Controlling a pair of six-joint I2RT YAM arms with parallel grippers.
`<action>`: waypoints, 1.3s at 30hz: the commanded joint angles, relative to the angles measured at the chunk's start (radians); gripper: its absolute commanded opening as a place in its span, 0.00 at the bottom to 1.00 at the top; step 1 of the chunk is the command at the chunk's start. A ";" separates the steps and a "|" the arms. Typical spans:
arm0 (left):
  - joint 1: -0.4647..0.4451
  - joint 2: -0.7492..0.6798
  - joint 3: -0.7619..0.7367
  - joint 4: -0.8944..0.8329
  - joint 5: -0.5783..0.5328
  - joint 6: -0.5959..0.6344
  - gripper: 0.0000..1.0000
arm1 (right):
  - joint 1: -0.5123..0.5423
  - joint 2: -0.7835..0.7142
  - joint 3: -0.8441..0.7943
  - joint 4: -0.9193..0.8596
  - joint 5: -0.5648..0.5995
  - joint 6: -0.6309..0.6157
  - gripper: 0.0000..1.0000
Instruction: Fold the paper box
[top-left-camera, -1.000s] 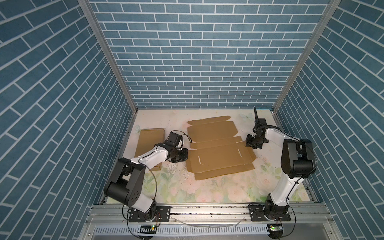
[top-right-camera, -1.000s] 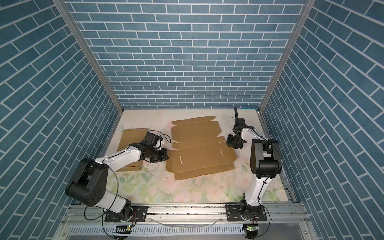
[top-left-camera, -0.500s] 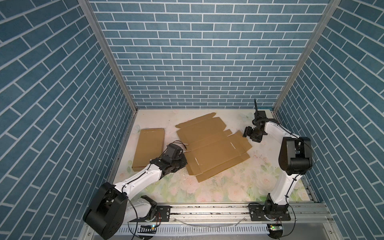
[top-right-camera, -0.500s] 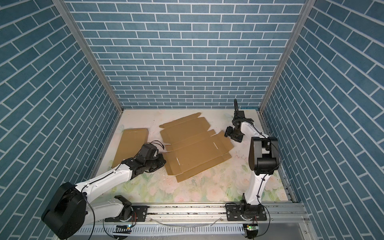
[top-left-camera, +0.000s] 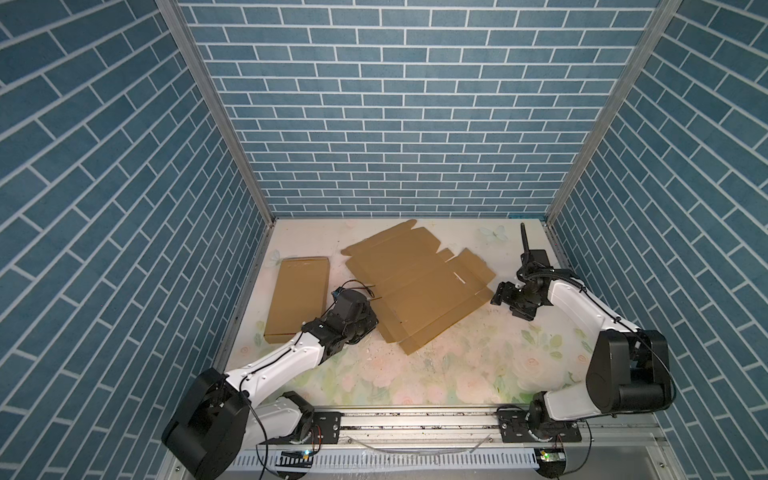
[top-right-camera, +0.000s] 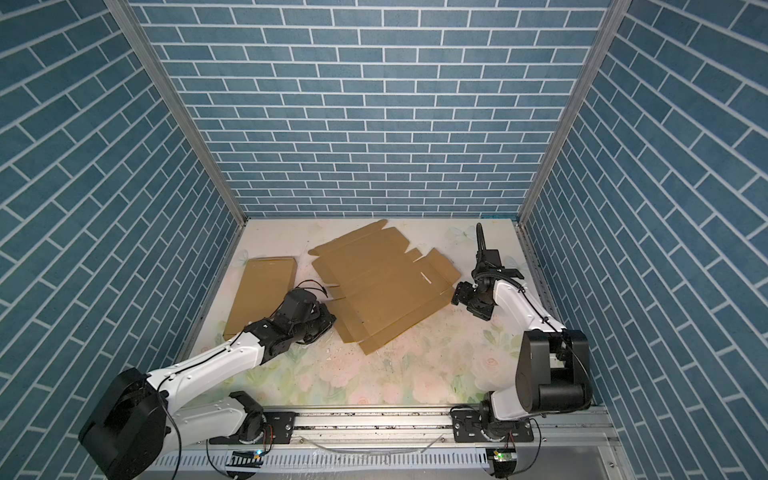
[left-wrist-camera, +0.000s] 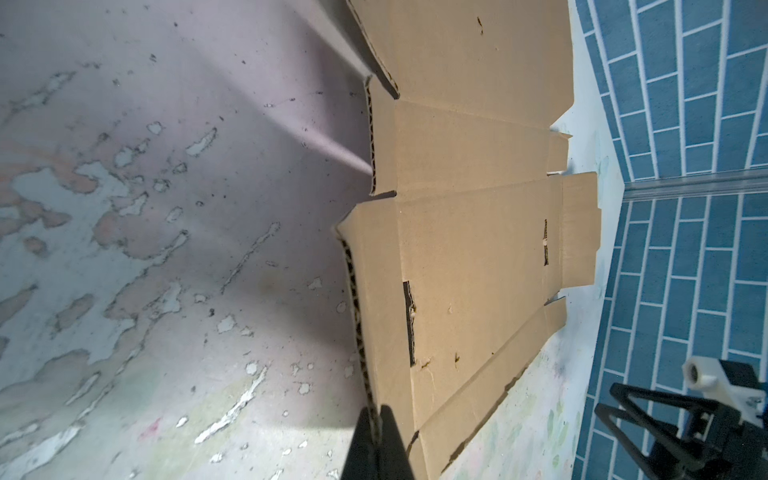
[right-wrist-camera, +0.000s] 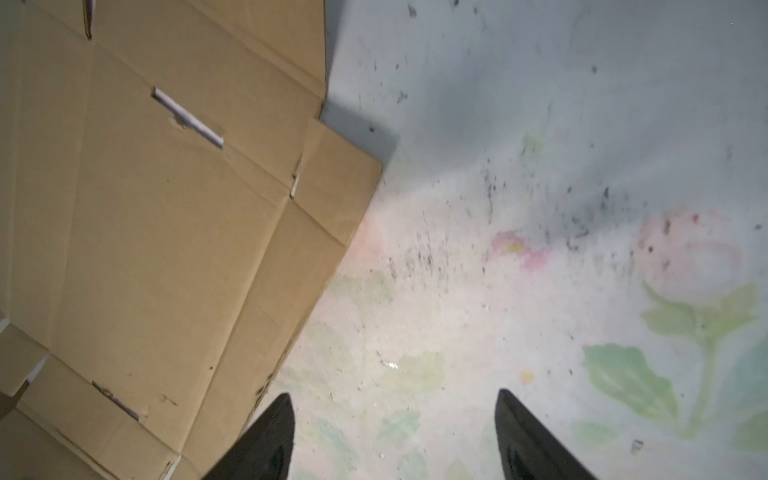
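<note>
The paper box (top-left-camera: 415, 286) (top-right-camera: 382, 286) is an unfolded brown cardboard blank with slots and flaps, lying skewed mid-table in both top views. My left gripper (top-left-camera: 371, 321) (top-right-camera: 331, 320) (left-wrist-camera: 376, 415) is shut on the corrugated left edge of the blank (left-wrist-camera: 469, 249), raising that edge slightly off the table. My right gripper (top-left-camera: 500, 293) (top-right-camera: 458, 297) (right-wrist-camera: 395, 395) is open with nothing between its fingers. It hangs over bare table just off the right corner of the blank (right-wrist-camera: 166, 232).
A second, flat-folded cardboard piece (top-left-camera: 297, 299) (top-right-camera: 259, 297) lies along the left wall. Blue brick walls close in three sides, and a metal rail (top-left-camera: 415, 419) runs along the front. The floral table cover (top-left-camera: 478, 365) is worn and flaked.
My left gripper has pulled the blank's left edge toward the front, turning the blank askew. My right gripper has opened, let go of the right edge and drawn back from it.
</note>
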 joint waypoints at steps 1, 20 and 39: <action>-0.006 -0.017 -0.005 0.036 -0.038 -0.039 0.05 | -0.002 -0.047 -0.083 -0.015 -0.073 0.064 0.77; -0.064 0.033 0.025 0.088 -0.004 -0.131 0.04 | 0.038 -0.352 -0.488 0.385 -0.200 0.555 0.80; -0.153 0.073 0.033 0.119 -0.004 -0.175 0.05 | 0.342 -0.082 -0.505 0.933 -0.001 0.883 0.54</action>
